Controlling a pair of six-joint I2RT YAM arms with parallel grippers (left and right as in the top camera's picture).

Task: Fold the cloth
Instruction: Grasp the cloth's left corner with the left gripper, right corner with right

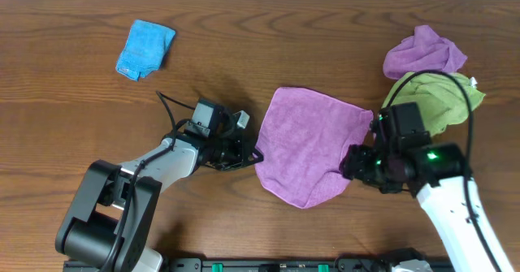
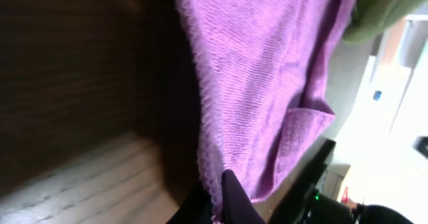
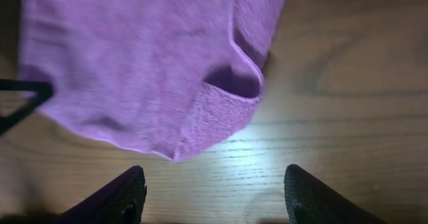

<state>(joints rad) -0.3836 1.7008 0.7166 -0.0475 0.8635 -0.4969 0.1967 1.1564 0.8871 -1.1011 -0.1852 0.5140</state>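
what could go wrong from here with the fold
The left gripper pinches only the hem of the cloth, so it may slip when lifted. The right gripper is open, short of the curled corner; a one-sided pull could bunch it. The green cloth lies nearby and could get dragged.

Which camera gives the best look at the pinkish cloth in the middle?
The overhead view: nearly the whole cloth shows, outline included. The left wrist view shows a hemmed edge up close and a turned-over corner beyond, the right wrist view a broad part with a turned-over corner.
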